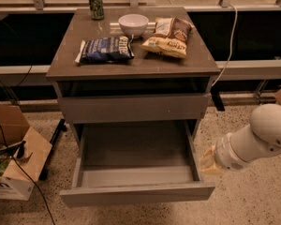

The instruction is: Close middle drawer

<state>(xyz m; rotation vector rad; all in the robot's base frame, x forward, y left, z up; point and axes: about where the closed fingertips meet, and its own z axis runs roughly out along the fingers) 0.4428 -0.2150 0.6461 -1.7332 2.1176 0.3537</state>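
The middle drawer (136, 193) is pulled far out of the cabinet (145, 63), low down near the floor. Its grey inside is bare, and its low front panel is plain. Above it, a drawer with a taller front (133, 108) is seen much further back.

The gripper (210, 162) is found just beside the right side of the middle drawer, near the front corner, at the end of a white arm (257, 139). How far the gripper is open cannot be told, and whether anything is held cannot be told either.

4 things are laid on the cabinet top: 1 green can (97, 4), 1 white bowl (133, 24), 1 blue bag (105, 49) and 1 yellow bag (169, 37). 1 cardboard box (15, 165) is set on the floor at the left edge of the view.
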